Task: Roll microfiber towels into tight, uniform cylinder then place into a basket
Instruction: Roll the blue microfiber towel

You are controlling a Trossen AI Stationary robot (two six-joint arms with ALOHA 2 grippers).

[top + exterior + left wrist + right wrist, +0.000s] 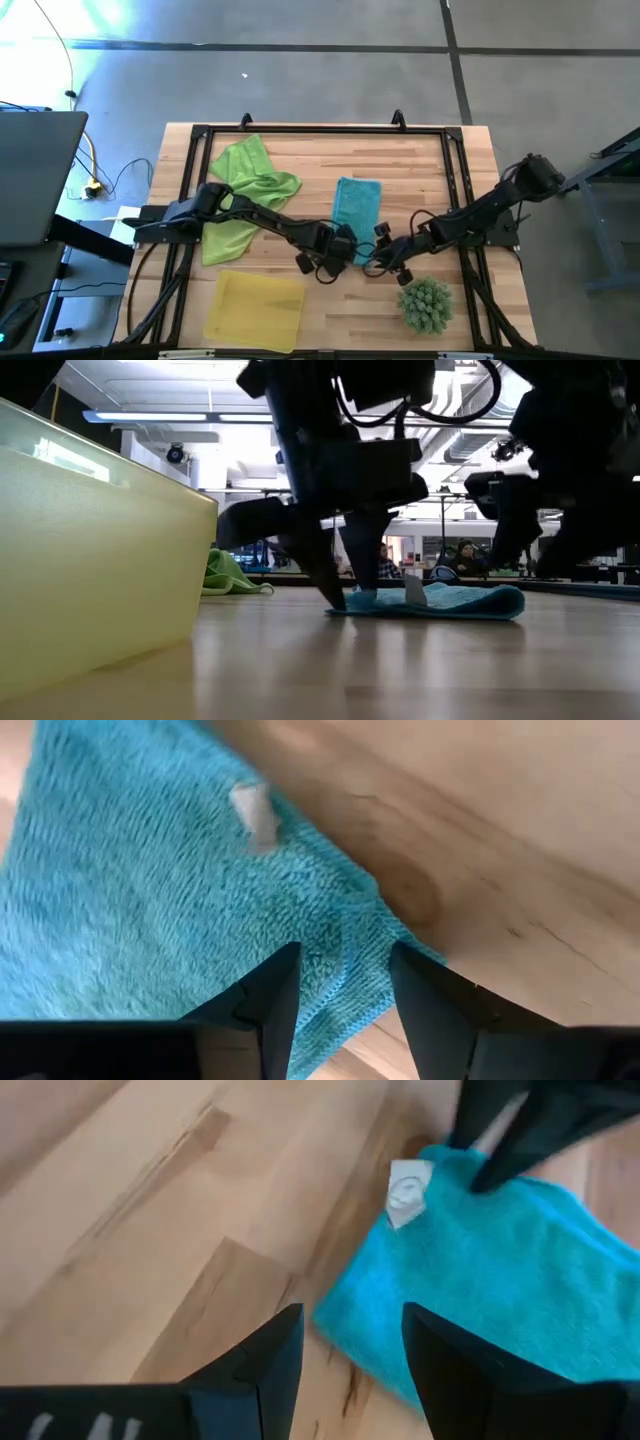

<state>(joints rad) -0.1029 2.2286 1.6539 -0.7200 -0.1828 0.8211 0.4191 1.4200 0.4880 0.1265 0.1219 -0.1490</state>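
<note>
Two claws low over one end of a blue towel (357, 205), side by side and close together. Left gripper (342, 955) with fingers apart, tips down at the towel's corner, hem and blue pile showing in the gap between them, nothing clamped. Just past those tips, a small white tag (253, 810) on the towel's edge. Right gripper (350, 1320) also parted, hanging over the towel's edge, half bare wood and half blue cloth between its fingers, gripping nothing; same tag ahead of it, with the left claw's dark fingers beyond. Rest of the towel flat on the wooden table (310, 160), stretching away from both claws. Near the left gripper, on the side away from the towel, the basket (255, 305), a shallow translucent yellow tray. Near the right gripper, on that same side, a spiky green clump (427, 305). Farther off, past the left arm's elbow, a crumpled green towel (245, 185). Seated people in the room beyond the table.
</note>
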